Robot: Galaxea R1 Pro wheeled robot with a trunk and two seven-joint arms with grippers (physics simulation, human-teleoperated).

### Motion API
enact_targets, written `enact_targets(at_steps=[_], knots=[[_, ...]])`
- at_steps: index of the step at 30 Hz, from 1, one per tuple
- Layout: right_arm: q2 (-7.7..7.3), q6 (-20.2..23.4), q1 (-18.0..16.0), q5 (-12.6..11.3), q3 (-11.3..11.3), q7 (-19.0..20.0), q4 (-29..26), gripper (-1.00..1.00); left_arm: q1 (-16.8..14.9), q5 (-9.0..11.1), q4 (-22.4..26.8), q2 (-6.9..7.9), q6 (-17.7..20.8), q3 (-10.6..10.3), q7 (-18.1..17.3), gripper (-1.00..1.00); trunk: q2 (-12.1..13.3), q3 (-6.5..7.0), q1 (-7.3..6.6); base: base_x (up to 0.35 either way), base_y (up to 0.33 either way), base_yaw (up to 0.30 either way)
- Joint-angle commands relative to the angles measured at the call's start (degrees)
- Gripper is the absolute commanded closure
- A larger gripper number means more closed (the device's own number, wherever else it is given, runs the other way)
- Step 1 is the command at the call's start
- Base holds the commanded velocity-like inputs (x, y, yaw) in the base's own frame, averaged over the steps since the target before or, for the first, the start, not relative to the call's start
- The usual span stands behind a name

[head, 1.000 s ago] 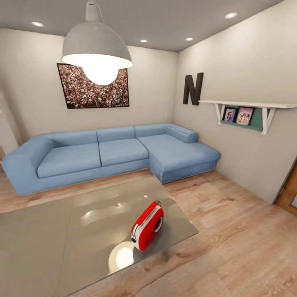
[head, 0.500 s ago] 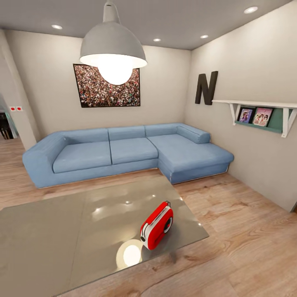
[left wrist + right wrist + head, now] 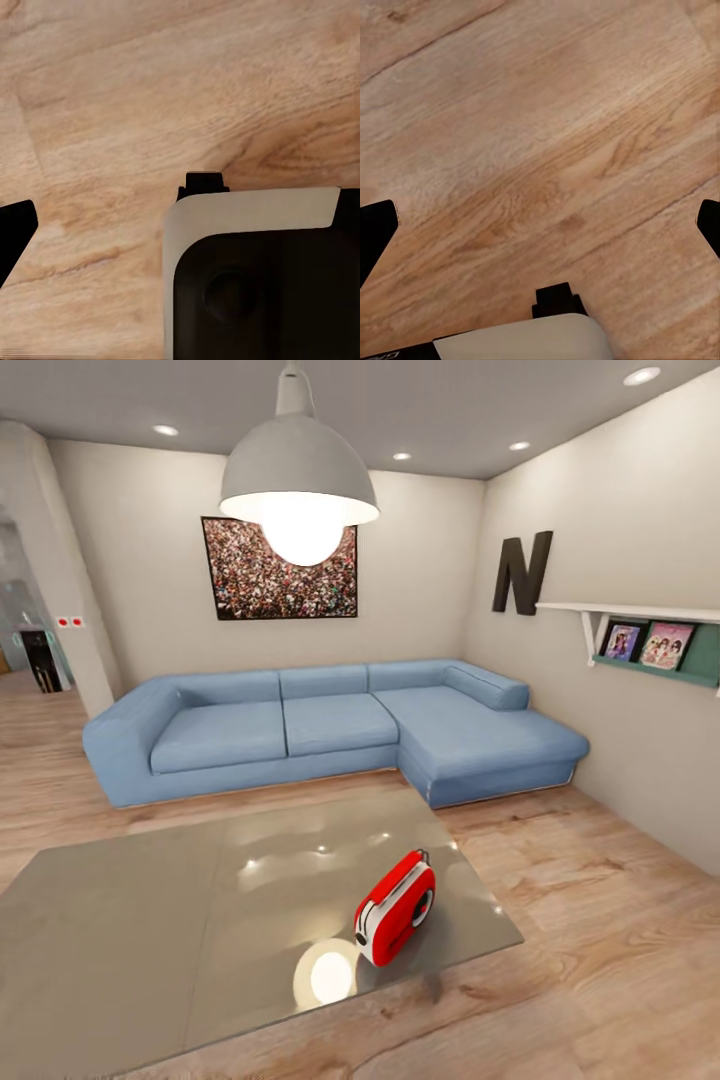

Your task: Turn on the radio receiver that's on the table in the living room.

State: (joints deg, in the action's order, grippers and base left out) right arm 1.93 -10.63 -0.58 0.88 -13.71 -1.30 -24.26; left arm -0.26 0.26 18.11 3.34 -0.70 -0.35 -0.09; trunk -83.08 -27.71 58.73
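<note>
Approach step: small red radio with white sides point(image 3: 396, 908) stands lower centre-right on the glossy grey low counter point(image 3: 130, 920), near its right edge. Both wrist cameras face wood floor point(image 3: 540, 142), jaws spread open. Next, close in and reach for it

- A glossy grey worktop point(image 3: 150, 920) is set on the light wood floor point(image 3: 600, 960).
- The red radio receiver point(image 3: 396, 908) is standing near its right front corner.
</note>
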Motion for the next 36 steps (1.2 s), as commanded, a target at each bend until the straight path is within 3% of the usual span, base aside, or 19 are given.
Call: enact_targets(at_steps=[1,22,36], knots=[[0.00,0.0,0.0,0.0,0.0,0.0,0.0,-1.00,0.0,0.0,0.0,0.00,0.0,0.0,0.0,-1.00,0.0,0.00,0.00,0.000,0.000,0.270],[0.00,0.0,0.0,0.0,0.0,0.0,0.0,-1.00,0.0,0.0,0.0,0.00,0.0,0.0,0.0,-1.00,0.0,0.00,0.00,0.000,0.000,0.276],[0.00,0.0,0.0,0.0,0.0,0.2,0.0,-1.00,0.0,-0.1,0.0,0.00,0.0,0.0,0.1,-1.00,0.0,0.00,0.00,0.000,-0.005,0.033]])
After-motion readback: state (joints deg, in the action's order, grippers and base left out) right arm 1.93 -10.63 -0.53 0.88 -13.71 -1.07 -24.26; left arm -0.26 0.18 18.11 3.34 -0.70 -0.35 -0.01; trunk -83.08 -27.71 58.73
